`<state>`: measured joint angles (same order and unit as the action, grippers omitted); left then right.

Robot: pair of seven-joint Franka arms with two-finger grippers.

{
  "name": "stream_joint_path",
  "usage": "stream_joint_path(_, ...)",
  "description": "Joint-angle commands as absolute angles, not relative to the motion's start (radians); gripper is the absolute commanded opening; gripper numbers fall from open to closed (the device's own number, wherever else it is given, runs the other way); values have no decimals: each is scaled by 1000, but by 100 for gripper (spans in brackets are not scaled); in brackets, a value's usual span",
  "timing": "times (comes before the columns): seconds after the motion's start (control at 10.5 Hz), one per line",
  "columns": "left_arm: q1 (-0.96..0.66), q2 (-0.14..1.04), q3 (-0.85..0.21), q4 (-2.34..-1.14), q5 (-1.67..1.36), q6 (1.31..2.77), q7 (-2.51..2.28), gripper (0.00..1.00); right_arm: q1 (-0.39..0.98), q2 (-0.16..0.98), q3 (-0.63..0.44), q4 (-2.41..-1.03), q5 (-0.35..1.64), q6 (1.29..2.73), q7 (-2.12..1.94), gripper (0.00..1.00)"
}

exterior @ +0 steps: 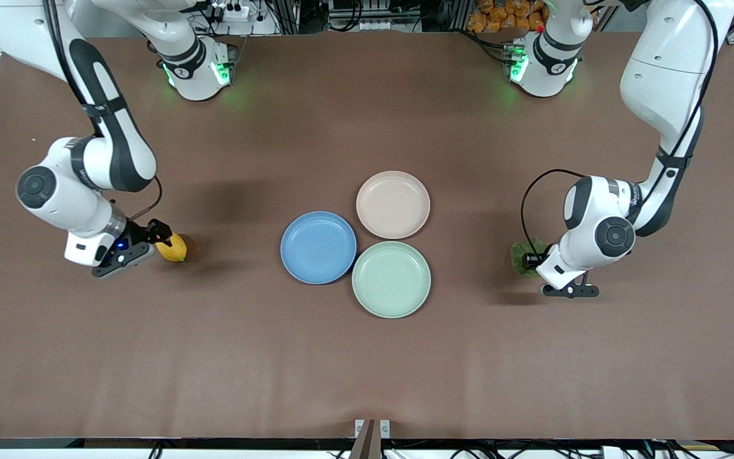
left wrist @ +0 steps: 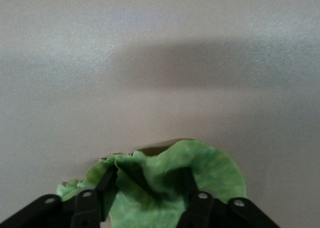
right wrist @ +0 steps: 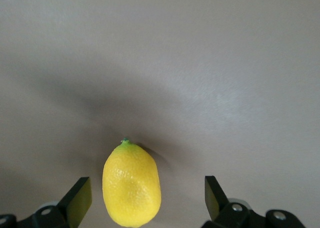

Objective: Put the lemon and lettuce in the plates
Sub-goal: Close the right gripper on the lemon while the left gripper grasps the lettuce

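The yellow lemon (exterior: pixel 172 247) lies on the brown table toward the right arm's end. My right gripper (exterior: pixel 158 237) is high above it, open; in the right wrist view the lemon (right wrist: pixel 131 185) sits between the two fingers, closer to one and touching neither. The green lettuce (exterior: pixel 522 256) lies toward the left arm's end. My left gripper (exterior: pixel 529 259) is down on it; in the left wrist view the lettuce (left wrist: pixel 210 168) bunches up between the fingers (left wrist: pixel 106 188), which press into it. The blue plate (exterior: pixel 318 247) and the beige-pink plate (exterior: pixel 393 204) sit mid-table with nothing on them.
A pale mint-green plate (exterior: pixel 391 278) touches both other plates, nearer to the front camera. Bare brown table (exterior: pixel 367 370) lies all round the plates. Both arm bases stand along the table's back edge.
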<state>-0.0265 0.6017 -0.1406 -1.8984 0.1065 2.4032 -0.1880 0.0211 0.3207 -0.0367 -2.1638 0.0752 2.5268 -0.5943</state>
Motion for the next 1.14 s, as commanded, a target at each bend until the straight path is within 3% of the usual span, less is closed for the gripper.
stream_joint_path(0.0, -26, 604, -135, -1904, 170, 2422, -186, 11, 34, 321, -37, -2183, 98, 2568, -592, 100)
stream_joint_path(0.09, -23, 595, -137, -1904, 170, 2421, -186, 0, 35, 324, -37, -2184, 98, 2571, -592, 100)
stream_joint_path(0.66, -73, 497, -161, -1852, 160, 2303, -291, 0, 32, 354, -37, -2206, 133, 2600, -578, 100)
stream_joint_path(1.04, -90, 488, -351, -1778, 155, 2201, -665, 0, 32, 400, -35, -2206, 141, 2593, -577, 100)
